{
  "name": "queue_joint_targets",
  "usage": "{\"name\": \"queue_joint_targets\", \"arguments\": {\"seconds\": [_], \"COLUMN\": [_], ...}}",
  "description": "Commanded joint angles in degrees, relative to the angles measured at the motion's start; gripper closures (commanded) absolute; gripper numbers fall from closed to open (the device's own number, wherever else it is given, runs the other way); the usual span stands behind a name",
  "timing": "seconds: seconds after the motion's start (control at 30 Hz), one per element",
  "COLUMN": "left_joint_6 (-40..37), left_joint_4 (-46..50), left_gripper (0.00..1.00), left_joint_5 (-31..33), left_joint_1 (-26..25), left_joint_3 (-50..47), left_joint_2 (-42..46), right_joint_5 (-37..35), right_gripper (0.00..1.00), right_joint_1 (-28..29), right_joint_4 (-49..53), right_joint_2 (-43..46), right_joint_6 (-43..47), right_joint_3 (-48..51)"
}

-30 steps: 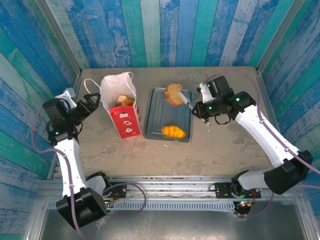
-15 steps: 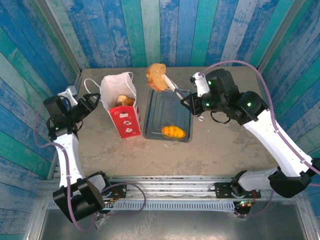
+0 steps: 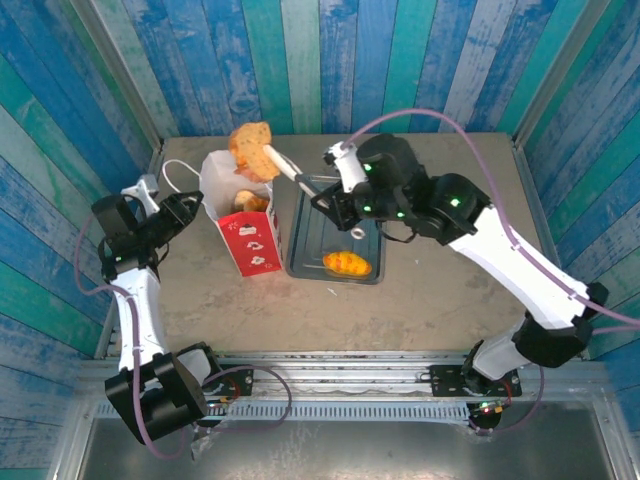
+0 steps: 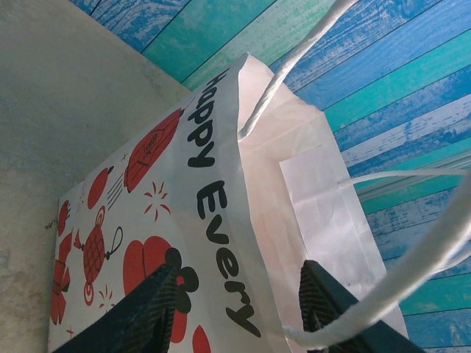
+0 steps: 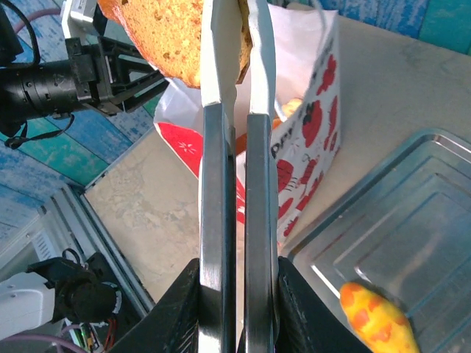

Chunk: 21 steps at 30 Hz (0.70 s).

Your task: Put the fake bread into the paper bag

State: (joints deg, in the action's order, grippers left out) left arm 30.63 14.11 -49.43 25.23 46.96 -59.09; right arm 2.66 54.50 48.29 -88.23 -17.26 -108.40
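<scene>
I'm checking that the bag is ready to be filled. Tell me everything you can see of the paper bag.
The paper bag is small, of white paper with a red fruit print, a red lower band, black lettering "Happy Every" and white cord handles. It stands upright and open-topped on the table, just left of the grey tray. Golden bread lies inside. The left gripper has its fingers on either side of the bag's upper corner; whether they touch it cannot be told.

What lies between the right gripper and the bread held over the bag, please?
The tongs: the right gripper is shut on their handles, and their blades reach up to pinch the bread. The right wrist view shows it plainly.
</scene>
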Motion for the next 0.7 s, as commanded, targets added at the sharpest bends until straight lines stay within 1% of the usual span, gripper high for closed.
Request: {"name": "queue_joint_targets", "arguments": {"seconds": [0.0,0.2,0.37,0.5,0.67], "left_joint_6": [0.0,-0.2,0.0,-0.1,-0.2], "left_joint_4": [-1.4,-1.5,-1.6,-1.6,-1.6], "left_gripper": [0.55,0.57,0.58,0.58,0.59], "left_joint_5": [-0.3,-0.1,-0.1,0.2,0.2], "left_joint_1": [-0.3,-0.3,-0.3,-0.3,-0.3], "left_joint_3": [-0.9,-1.5,-1.9,-2.4,-2.8], "left_joint_2": [-0.1,0.2,0.7,0.9,0.9], "right_joint_5": [-2.4,-2.6,-3.4,-7.4,-14.3], "right_gripper": [0.8,0.79,0.79,0.79,0.78], "right_joint_1": [2.1,4.5,4.9,4.9,4.8], "right_joint_4": [-3.1,-3.0,-3.0,-2.6,1.6], "right_joint_2": [-3.0,-10.8,-15.0,-17.3,-19.9], "right_joint_6": [1.4,1.9,1.5,1.9,3.0], "right_joint_3": [-4.5,-10.1,-12.6,-12.6,-14.0]}}
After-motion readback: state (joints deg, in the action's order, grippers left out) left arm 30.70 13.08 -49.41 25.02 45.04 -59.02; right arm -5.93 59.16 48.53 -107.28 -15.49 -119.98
